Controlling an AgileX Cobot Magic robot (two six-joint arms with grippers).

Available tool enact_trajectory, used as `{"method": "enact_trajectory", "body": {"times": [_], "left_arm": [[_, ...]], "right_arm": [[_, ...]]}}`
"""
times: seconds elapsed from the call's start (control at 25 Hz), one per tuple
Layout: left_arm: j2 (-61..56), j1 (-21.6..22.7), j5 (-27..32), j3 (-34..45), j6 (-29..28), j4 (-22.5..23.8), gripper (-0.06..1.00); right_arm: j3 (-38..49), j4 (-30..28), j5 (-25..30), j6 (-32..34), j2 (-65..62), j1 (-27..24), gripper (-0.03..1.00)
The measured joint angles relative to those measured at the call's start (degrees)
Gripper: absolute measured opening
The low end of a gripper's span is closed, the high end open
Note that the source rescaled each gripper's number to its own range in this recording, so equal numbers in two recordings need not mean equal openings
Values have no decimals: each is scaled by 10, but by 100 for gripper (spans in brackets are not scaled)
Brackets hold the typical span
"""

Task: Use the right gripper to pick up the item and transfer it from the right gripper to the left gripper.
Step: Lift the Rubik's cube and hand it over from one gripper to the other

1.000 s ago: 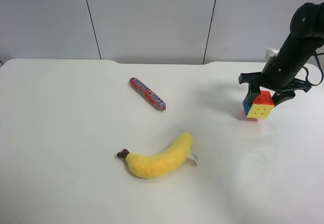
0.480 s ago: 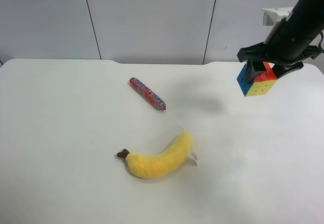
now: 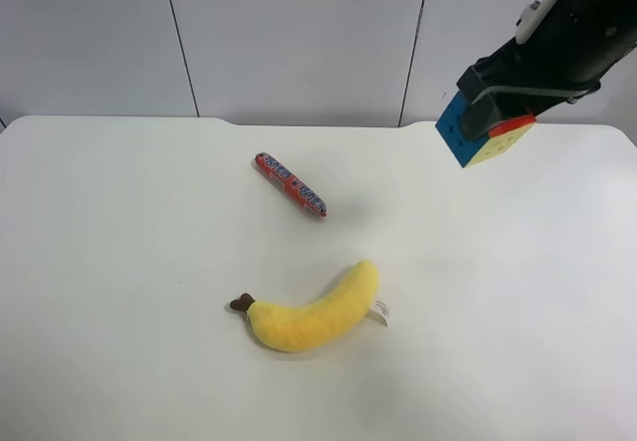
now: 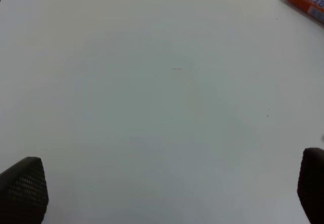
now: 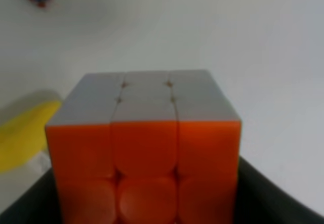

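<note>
The small puzzle cube (image 3: 483, 130), with blue, yellow and orange faces showing, hangs in the air above the table's far right. My right gripper (image 3: 493, 112), black with a white mount, is shut on it. In the right wrist view the cube (image 5: 144, 145) fills the lower middle of the frame, orange face toward the camera, and the right gripper (image 5: 144, 198) shows only as dark edges beside it. My left gripper (image 4: 167, 193) is open, its two fingertips (image 4: 23, 188) wide apart over bare white table. The left arm is out of the exterior high view.
A yellow plush banana (image 3: 314, 312) lies at the table's middle front. A red candy stick (image 3: 290, 184) lies behind it; its end shows in the left wrist view (image 4: 306, 1). The white table (image 3: 119, 262) meets a grey panelled wall at the back.
My right gripper has lifted the cube from the table surface up and to the view's left. The banana and candy stick have not moved.
</note>
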Motion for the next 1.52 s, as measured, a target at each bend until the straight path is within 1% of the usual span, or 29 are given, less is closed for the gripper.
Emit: {"method": "enact_trajectory", "body": {"times": [0.24,0.4,0.48,0.6,0.76,0.88,0.96,1.12,1.24,1.28,1.36,1.52], "left_arm": [[8,0,0,0,0,0,100],[50,0,1,0,3,-2,100],[75,-2,4,-3,6,-11,100],[108,-15,7,-16,9,-46,100],[153,-42,16,-23,14,-94,100],[195,-65,28,-24,26,-158,100],[229,-74,36,-24,40,-212,100],[295,-78,37,-27,81,-315,100],[339,-78,39,-48,107,-370,100],[352,-78,39,-60,113,-383,100],[376,-82,39,-84,120,-396,100],[428,-99,44,-134,123,-403,100]], "right_arm": [[38,-2,-35,-55,-15,83,1],[50,-1,-89,-87,-16,150,1],[58,0,-116,-103,-18,183,1],[75,23,-155,-135,-19,213,1],[102,71,-196,-194,-19,235,1],[116,96,-218,-224,-19,255,1],[119,102,-227,-230,-19,269,1],[120,103,-251,-235,-19,290,1],[120,104,-255,-250,-19,301,1],[120,106,-256,-256,-19,306,1],[120,110,-260,-268,-19,321,1],[120,115,-276,-278,-19,355,1]]}}
